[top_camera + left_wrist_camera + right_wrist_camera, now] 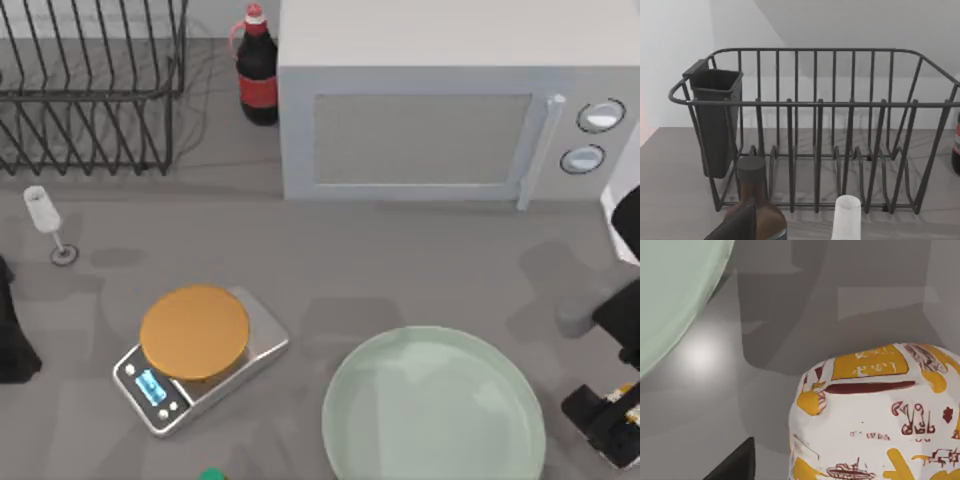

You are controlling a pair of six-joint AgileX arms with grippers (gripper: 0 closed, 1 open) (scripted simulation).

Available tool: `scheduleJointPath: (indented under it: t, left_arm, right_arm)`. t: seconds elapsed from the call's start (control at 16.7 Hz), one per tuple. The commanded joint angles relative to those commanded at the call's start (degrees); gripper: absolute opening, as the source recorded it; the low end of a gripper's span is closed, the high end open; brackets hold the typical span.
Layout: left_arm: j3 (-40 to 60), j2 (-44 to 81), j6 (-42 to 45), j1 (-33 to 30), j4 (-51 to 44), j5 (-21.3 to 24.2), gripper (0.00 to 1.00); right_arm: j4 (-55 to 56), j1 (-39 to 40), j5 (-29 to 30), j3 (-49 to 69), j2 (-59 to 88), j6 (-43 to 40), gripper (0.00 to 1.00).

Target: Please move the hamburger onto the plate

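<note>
hamburger (880, 415) sits on the grey table (400, 270) close under the right wrist camera, wrapped in white paper with yellow-orange patches and dark red marks, near the plate's rim but apart from it. from above, the plate (434, 405) lies at about 5 o'clock on the table, pale mint green, with nothing on it. right arm (610, 400) is at the table's right edge near 4 o'clock, just beside the plate; whether its fingers are apart or together i cannot tell. left arm (15, 320) is parked at the left edge near 9 o'clock. scale (195, 350) with an orange disc is at 7 o'clock, microwave (440, 110) at 1 o'clock, rack (90, 90) at 11 o'clock.
</note>
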Motion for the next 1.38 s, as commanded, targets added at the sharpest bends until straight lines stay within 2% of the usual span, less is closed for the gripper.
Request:
scheduleJointPath:
  t: [0.3,0.66,1.38]
  left_arm:
    - [0.0,0.0,0.0,0.0,0.0,0.0,1.0]
    - [0.0,0.0,0.0,0.0,0.0,0.0,1.0]
    - [0.0,0.0,0.0,0.0,0.0,0.0,1.0]
  right_arm:
    - [13.2,0.1,0.0,-6.3,6.6,0.2,1.0]
    - [15.1,0.1,0.0,-7.4,7.7,0.3,1.0]
    - [15.1,0.1,0.0,-7.4,7.7,0.3,0.1]
